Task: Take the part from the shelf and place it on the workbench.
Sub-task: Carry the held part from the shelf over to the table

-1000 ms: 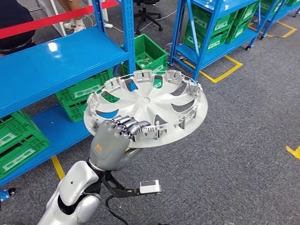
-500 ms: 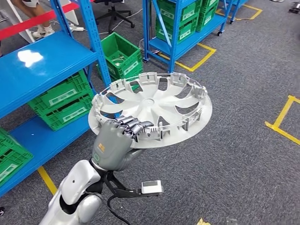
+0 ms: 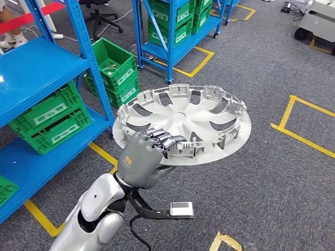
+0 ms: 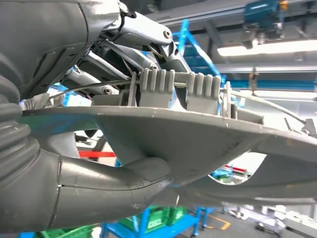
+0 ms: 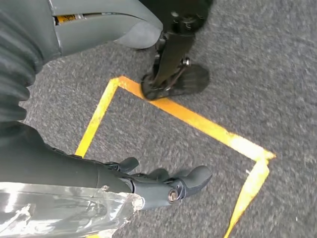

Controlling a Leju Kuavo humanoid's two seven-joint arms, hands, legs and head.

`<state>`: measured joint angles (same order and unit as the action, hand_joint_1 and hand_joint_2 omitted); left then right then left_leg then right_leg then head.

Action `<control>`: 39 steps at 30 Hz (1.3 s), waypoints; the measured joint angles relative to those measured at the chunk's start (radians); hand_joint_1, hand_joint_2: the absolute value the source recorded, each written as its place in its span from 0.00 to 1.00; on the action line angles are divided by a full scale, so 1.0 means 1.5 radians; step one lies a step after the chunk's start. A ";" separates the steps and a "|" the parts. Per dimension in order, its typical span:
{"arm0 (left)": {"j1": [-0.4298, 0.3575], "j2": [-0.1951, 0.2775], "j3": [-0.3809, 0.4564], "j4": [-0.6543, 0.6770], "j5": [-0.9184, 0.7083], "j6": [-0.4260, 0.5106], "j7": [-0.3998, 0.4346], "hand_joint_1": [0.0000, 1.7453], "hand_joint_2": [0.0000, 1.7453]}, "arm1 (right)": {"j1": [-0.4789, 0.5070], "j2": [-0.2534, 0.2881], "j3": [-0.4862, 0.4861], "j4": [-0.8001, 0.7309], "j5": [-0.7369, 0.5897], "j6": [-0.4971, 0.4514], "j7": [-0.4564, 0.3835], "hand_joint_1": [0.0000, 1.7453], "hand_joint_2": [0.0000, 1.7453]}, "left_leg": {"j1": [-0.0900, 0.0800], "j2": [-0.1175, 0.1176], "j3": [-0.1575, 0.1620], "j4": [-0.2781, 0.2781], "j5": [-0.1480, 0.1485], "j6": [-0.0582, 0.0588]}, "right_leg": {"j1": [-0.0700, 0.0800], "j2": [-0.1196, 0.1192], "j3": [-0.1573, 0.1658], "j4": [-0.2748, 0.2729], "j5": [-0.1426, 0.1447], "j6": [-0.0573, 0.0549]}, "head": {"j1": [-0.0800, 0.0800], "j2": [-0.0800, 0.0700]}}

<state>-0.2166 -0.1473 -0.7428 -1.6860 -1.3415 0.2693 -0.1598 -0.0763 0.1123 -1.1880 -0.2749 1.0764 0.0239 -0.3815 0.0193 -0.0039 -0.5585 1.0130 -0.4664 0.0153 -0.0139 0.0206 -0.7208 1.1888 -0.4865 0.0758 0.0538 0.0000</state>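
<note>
The part is a silver-grey wheel cover (image 3: 186, 117) with curved spokes and a ribbed rim, carried flat with its inner side up, over the grey carpet. My left hand (image 3: 140, 159) grips its near rim, dark fingers (image 3: 169, 141) hooked over the edge. In the left wrist view the wheel cover (image 4: 168, 134) is seen edge-on, with the thumb (image 4: 112, 176) pressed against its underside. My right hand (image 5: 149, 183) hangs over the floor, its fingers stretched out and holding nothing.
A blue shelf (image 3: 39, 68) with green crates (image 3: 47, 117) stands at the left, and two more green crates sit on the floor. A second blue rack (image 3: 174, 26) is behind. Yellow tape (image 3: 300, 136) marks the carpet at the right.
The whole view has swung right: the blue shelf has slid to the left edge and more open carpet shows. The wheel cover stays in my left hand's grip.
</note>
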 joint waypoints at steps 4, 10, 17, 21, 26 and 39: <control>-0.001 0.000 -0.002 0.005 0.001 -0.002 0.000 0.81 1.00 | -0.002 0.003 0.000 0.002 -0.002 -0.001 0.004 0.00 1.00 | -0.005 0.028 -0.002 0.000 0.001 0.002 | -0.001 -0.012 -0.008 0.047 -0.008 -0.001 | 0.000 0.000; 0.009 0.010 -0.001 -0.008 0.000 -0.001 0.001 0.81 1.00 | -0.008 0.005 0.001 0.003 0.005 0.004 -0.004 0.00 1.00 | -0.014 0.057 -0.006 0.002 0.003 -0.011 | 0.009 -0.033 0.074 -0.104 0.037 -0.019 | 0.000 0.000; 0.026 0.023 0.004 -0.024 0.003 0.002 -0.001 0.81 1.00 | -0.010 0.003 0.001 0.003 0.006 0.006 -0.007 0.00 1.00 | -0.011 0.054 -0.009 0.010 -0.006 -0.019 | 0.008 -0.020 0.071 -0.106 0.042 -0.029 | 0.000 0.000; 0.066 0.062 0.037 -0.044 0.022 0.009 -0.032 0.81 1.00 | -0.031 -0.003 0.001 0.003 -0.014 0.007 -0.002 0.00 1.00 | -0.010 -0.011 -0.041 0.087 -0.031 -0.016 | 0.007 0.031 0.061 -0.108 0.054 -0.038 | -0.001 0.000; 0.069 0.069 0.064 -0.047 0.037 0.011 -0.064 0.81 1.00 | -0.027 -0.010 -0.006 0.004 -0.043 0.010 -0.003 0.00 1.00 | -0.008 -0.035 -0.006 0.003 0.001 -0.007 | 0.005 0.063 0.045 -0.107 0.065 -0.021 | -0.001 0.000; 0.053 0.064 0.100 -0.047 0.057 0.003 -0.094 0.81 1.00 | -0.018 -0.015 -0.038 0.005 -0.072 0.012 -0.003 0.00 1.00 | -0.012 0.053 -0.002 0.000 0.000 -0.008 | 0.006 -0.046 0.062 -0.103 0.047 -0.010 | 0.008 0.000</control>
<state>-0.1366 -0.0518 -0.5934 -1.7559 -1.2559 0.2744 -0.3005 -0.1030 0.0903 -1.2450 -0.2675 0.9678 0.0425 -0.3856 0.0007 0.0762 -0.5617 1.0135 -0.4656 0.0028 -0.0046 -0.0491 -0.6285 1.0341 -0.4164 0.0601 0.0659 0.0000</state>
